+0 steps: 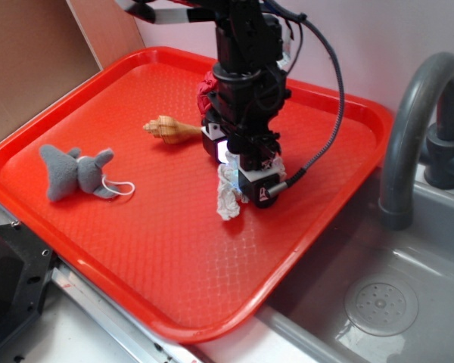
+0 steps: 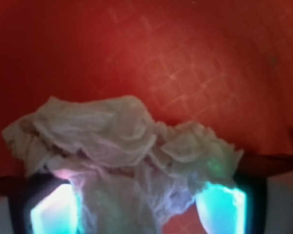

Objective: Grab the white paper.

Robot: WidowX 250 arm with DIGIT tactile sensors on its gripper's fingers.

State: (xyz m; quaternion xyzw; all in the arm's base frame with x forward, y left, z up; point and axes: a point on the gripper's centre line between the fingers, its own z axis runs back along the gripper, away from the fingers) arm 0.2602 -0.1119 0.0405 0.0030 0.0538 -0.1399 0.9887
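Note:
The white paper (image 1: 228,193) is a wrinkled wad with a tail that runs down towards the red tray (image 1: 98,98). My gripper (image 1: 238,180) points straight down over the middle of the tray and is open around the wad. In the wrist view the white paper (image 2: 117,146) fills the space between the two glowing fingers (image 2: 53,214), bulging out past them. Whether the tail touches the tray I cannot tell.
A red paper ball (image 1: 206,87) lies behind the arm. A tan shell-shaped toy (image 1: 170,130) and a grey plush elephant (image 1: 72,172) lie on the tray's left half. A grey sink (image 1: 378,302) with a faucet (image 1: 416,113) lies to the right. Cardboard (image 1: 30,53) stands at the back left.

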